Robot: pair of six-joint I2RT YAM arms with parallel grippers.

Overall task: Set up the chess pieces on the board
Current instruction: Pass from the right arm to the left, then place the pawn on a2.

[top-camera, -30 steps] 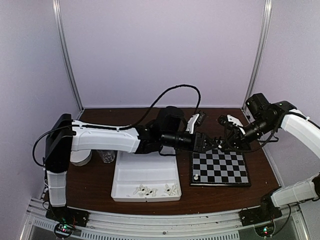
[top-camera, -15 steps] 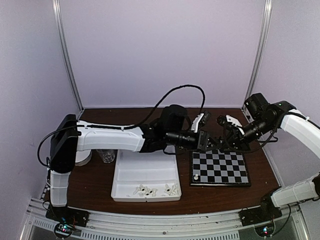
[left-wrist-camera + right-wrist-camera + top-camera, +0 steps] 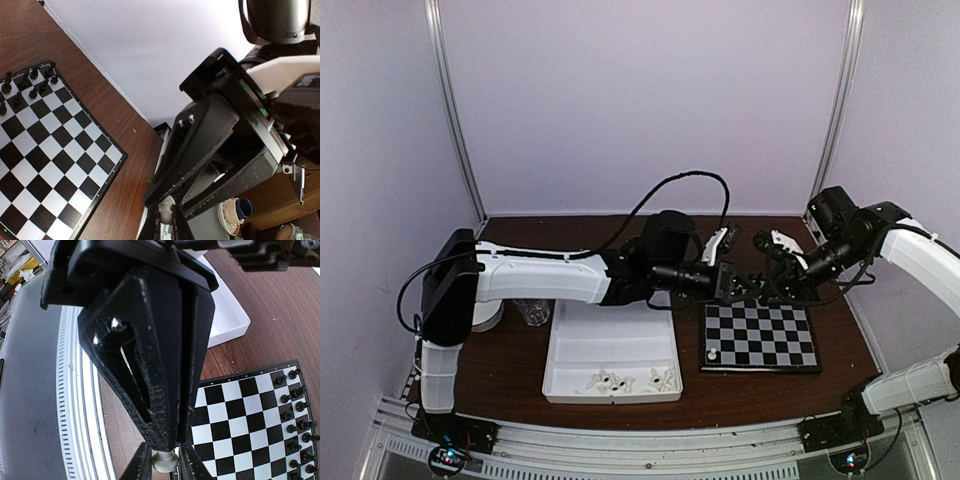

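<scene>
Now, change: L claw closed tight vs 1 s ago, pinching white piece.
R claw: near-closed, tips on same piece.
Board: just below both claws.
Tray: left of L claw, nearer arm bases; holds white pieces.

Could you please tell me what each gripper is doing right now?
Left gripper: closed on a white chess piece.
Right gripper: opening to release the same piece.

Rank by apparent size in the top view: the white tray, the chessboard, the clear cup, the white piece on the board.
1. white tray
2. chessboard
3. clear cup
4. white piece on the board
All sit at similar camera distance, so the order holds.
</scene>
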